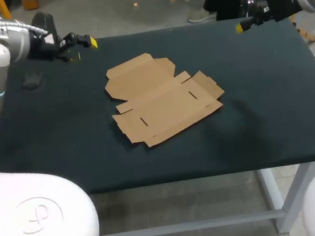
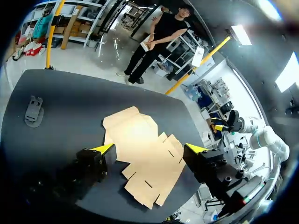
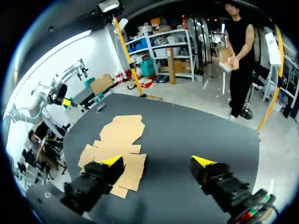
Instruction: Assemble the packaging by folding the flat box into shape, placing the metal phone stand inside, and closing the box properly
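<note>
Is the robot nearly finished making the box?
Not yet, nothing looks done. The cardboard box lies flat and unfolded. The left claw and right claw are open and empty, away from it. The phone stand sits by itself near the left claw. Folding, putting the stand in and closing are all left.

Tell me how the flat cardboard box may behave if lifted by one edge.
The flat cardboard box looks thin and scored, so it would probably flop at its folds. It lies flush on the table, so pinching an edge may be hard. Probably light.
</note>
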Available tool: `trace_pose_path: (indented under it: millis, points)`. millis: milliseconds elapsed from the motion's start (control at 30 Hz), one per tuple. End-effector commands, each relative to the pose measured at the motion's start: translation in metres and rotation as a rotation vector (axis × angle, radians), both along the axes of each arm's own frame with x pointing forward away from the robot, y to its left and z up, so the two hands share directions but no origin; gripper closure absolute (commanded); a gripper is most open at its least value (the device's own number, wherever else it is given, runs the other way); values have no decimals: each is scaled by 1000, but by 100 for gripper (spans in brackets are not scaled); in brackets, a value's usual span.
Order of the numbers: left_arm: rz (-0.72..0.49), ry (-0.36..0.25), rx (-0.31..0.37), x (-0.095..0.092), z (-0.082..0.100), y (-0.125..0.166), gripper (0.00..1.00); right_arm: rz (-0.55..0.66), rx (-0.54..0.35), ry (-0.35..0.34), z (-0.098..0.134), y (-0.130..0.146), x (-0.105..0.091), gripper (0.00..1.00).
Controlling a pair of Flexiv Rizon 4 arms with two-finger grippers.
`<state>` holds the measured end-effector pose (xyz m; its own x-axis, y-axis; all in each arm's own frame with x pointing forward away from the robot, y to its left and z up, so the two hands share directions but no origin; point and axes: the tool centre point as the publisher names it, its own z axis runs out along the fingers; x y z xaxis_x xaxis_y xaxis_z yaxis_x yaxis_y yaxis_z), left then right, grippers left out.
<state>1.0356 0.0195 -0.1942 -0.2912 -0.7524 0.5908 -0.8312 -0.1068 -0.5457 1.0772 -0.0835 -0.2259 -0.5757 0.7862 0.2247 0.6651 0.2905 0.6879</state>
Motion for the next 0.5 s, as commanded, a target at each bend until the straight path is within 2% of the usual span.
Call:
trace_pose_path:
  millis: [33, 267, 300, 500]
  points:
    - [-102, 188, 55, -6, 0, 0, 0, 14, -96, 154, 0, -1, -5, 0]
    - [-109, 263, 20, -18, -7, 2, 0, 30, -63, 242, -6, -5, -16, 0]
    - [-81, 268, 40, -19, -8, 3, 0, 32, -63, 243, -7, -6, -18, 0]
    - [-81, 268, 40, -19, -8, 3, 0, 30, -66, 242, -7, -7, -19, 0]
